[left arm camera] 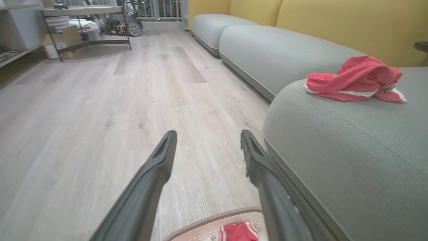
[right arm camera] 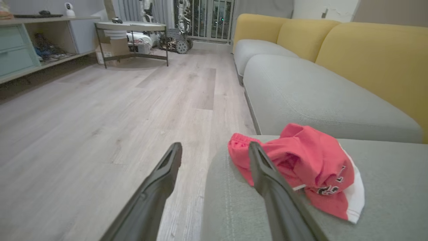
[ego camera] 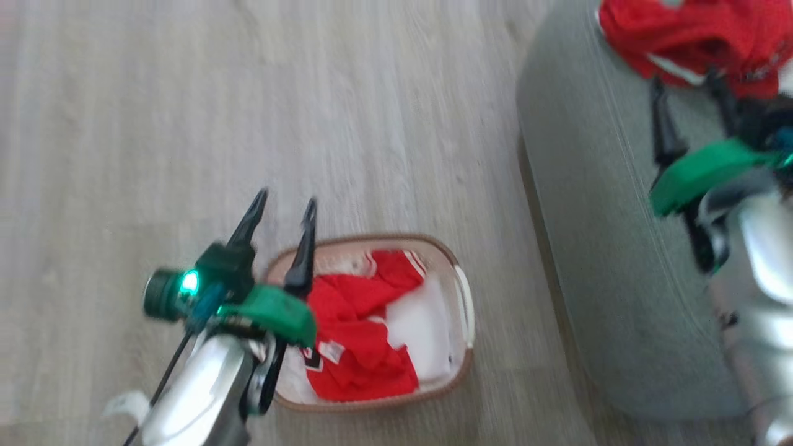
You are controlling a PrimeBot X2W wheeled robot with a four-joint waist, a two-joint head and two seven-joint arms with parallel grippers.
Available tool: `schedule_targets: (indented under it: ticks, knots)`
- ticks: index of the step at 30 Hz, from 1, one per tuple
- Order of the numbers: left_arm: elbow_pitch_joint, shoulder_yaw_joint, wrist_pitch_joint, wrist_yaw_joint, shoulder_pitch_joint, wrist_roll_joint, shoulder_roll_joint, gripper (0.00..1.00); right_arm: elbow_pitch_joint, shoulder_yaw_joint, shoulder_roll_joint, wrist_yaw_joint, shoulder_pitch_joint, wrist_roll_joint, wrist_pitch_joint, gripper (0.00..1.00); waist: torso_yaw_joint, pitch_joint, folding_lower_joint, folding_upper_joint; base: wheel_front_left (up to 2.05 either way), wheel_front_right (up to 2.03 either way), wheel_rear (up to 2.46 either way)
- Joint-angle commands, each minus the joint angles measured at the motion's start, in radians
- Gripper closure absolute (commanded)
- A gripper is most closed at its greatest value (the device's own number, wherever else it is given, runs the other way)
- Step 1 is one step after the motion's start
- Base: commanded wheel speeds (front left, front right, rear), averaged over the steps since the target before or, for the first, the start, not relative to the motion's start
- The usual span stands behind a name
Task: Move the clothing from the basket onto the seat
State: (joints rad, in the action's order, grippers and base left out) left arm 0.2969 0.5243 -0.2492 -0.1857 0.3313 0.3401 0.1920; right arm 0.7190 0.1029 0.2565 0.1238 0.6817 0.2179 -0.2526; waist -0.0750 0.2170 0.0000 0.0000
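Pale wood floor runs beside the grey-green seat. On it sits the basket, a red jersey crumpled inside. Red shorts lie on the seat's rounded end. Left gripper hovers over the basket's edge, fingers spread, empty. Right gripper hangs just short of the shorts, fingers apart, gripping nothing.

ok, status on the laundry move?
Left gripper open, empty, over basket. Right gripper open, empty, next to red garment lying on seat. Second red garment in basket. Nothing in the way.
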Motion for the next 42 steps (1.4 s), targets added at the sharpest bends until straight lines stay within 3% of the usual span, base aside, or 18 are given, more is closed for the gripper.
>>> schedule_targets:
  ticks: [1, 15, 28, 42]
  knots:
    - [-0.034, -0.049, -0.012, -0.006, 0.000, 0.001, 0.014, 0.00, -0.043, 0.005, -0.010, 0.007, -0.014, -0.006, -0.009, 0.00, 0.057, -0.076, 0.0000, 0.0000, 0.00, 0.00, 0.00]
    - [-0.115, -0.246, -0.013, -0.031, -0.266, -0.021, -0.011, 0.00, -0.320, -0.084, -0.196, 0.007, -0.373, -0.111, -0.009, 0.00, 0.105, -0.216, 0.0000, 0.0000, 0.00, 0.00, 0.00]
    - [-0.165, -0.333, -0.013, 0.004, -0.396, -0.054, -0.054, 0.00, -0.532, -0.062, -0.206, 0.007, -0.601, -0.041, -0.009, 0.00, 0.103, -0.248, 0.0000, 0.0000, 0.00, 0.00, 0.00]
    - [-0.158, -0.378, -0.013, 0.042, -0.407, -0.084, -0.085, 0.00, -0.553, -0.070, -0.206, 0.007, -0.642, -0.033, -0.009, 0.00, 0.094, -0.258, 0.0000, 0.0000, 0.00, 0.00, 0.00]
